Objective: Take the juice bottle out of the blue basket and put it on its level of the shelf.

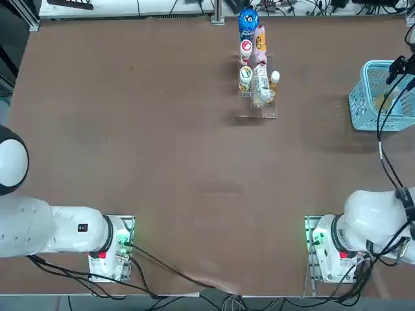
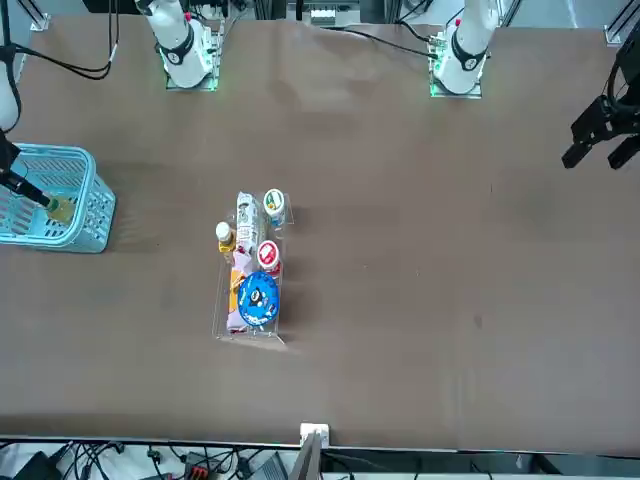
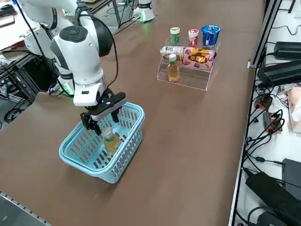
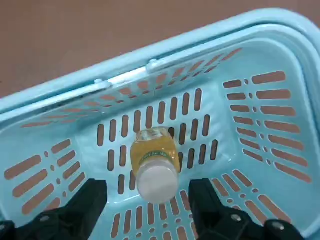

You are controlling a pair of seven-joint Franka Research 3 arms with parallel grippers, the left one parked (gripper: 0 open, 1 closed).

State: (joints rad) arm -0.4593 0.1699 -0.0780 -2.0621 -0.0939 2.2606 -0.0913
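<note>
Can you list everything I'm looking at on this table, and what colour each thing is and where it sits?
juice bottle: one, amber with white cap, standing inside the blue basket.
blue basket: one, light blue lattice, near the table's edge on the robot's right.
shelf: one, clear stepped rack, far middle of the table.
second juice bottle: one, amber with white cap, on the shelf's lowest step.
white bottles: two, one green-topped, one red-topped, on the top step.
blue cup: one, on the top step beside them.
packets: two, one pale, one pink and orange, on the middle step.
right gripper: black fingers open, either side of the juice bottle's cap.
</note>
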